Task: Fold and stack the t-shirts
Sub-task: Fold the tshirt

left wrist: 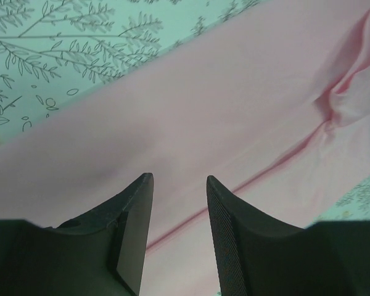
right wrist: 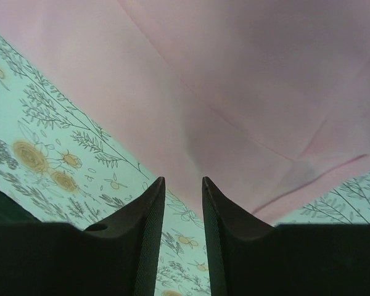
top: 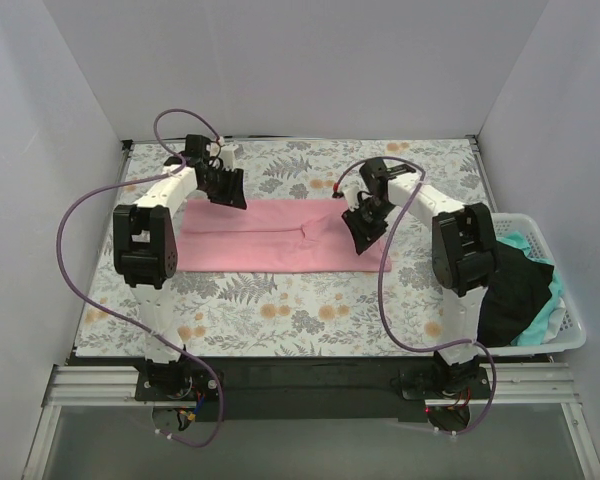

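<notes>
A light pink t-shirt (top: 270, 235) lies folded into a long flat strip across the middle of the floral sheet. My left gripper (top: 226, 190) hovers over its far left edge, open and empty; the left wrist view shows the pink cloth (left wrist: 222, 117) under the spread fingers (left wrist: 135, 209). My right gripper (top: 364, 232) hovers over the strip's right end, open and empty; the right wrist view shows the pink cloth (right wrist: 246, 86) and its near edge. A black t-shirt (top: 515, 290) and a mint-green one (top: 540, 315) lie in the basket at right.
The white lattice basket (top: 570, 335) stands at the right edge of the table. The grey-and-orange floral sheet (top: 280, 310) covers the tabletop. White walls close in the left, back and right sides.
</notes>
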You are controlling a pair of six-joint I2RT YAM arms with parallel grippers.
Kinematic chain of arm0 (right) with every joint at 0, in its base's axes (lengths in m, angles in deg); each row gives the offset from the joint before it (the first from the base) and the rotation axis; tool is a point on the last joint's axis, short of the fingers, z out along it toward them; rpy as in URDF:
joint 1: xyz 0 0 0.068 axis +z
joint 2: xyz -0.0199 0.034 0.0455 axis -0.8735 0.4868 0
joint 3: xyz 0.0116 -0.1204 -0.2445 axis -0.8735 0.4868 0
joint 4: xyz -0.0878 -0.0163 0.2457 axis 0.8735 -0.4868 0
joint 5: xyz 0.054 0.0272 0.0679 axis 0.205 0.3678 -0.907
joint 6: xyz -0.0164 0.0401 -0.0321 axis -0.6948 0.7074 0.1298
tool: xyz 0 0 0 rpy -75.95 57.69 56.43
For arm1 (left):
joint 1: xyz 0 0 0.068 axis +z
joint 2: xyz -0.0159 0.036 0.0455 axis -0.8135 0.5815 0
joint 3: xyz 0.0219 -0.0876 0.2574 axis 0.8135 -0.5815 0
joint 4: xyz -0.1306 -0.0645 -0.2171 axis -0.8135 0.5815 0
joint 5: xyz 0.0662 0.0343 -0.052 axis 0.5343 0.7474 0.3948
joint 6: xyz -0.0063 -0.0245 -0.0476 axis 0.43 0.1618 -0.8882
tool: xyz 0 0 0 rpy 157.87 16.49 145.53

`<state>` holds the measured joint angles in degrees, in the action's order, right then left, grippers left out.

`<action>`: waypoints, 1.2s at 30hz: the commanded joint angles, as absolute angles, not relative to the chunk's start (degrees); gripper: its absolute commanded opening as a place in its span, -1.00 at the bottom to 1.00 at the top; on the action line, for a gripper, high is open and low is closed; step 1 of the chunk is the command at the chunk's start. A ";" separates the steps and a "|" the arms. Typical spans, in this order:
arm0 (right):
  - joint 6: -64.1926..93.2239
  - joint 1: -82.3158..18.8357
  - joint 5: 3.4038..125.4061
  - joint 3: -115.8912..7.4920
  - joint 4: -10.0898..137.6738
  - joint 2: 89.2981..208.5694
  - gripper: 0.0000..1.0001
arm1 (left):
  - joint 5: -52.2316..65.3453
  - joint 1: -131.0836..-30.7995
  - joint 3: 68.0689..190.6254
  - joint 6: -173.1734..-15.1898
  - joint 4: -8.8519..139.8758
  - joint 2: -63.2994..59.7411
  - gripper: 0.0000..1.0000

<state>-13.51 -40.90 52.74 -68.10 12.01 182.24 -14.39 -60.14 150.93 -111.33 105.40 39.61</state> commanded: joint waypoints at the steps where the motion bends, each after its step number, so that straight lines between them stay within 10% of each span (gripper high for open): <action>1: -14.89 -39.16 60.69 -67.16 13.41 183.95 -0.28 | -9.63 -58.93 154.90 -105.54 112.79 43.22 -0.22; 12: -23.21 -40.21 79.06 -84.53 17.45 202.81 -0.46 | -13.91 -52.16 153.60 -106.16 110.33 41.91 -0.22; 18: -35.42 -41.45 96.10 -121.37 34.24 219.54 -0.43 | -16.38 -52.06 151.66 -98.88 110.33 38.66 -0.21; 26: -35.90 -40.30 94.20 -98.20 55.69 196.20 0.31 | -10.42 -56.72 150.79 -91.13 108.58 38.74 -0.31; 36: -26.06 -40.21 85.24 -97.49 35.67 187.65 0.49 | 1.89 -62.09 146.75 -85.94 106.11 41.91 -0.53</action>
<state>-30.76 -40.16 88.67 -97.46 44.25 188.16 -3.55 -62.28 148.84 -88.95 107.06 42.67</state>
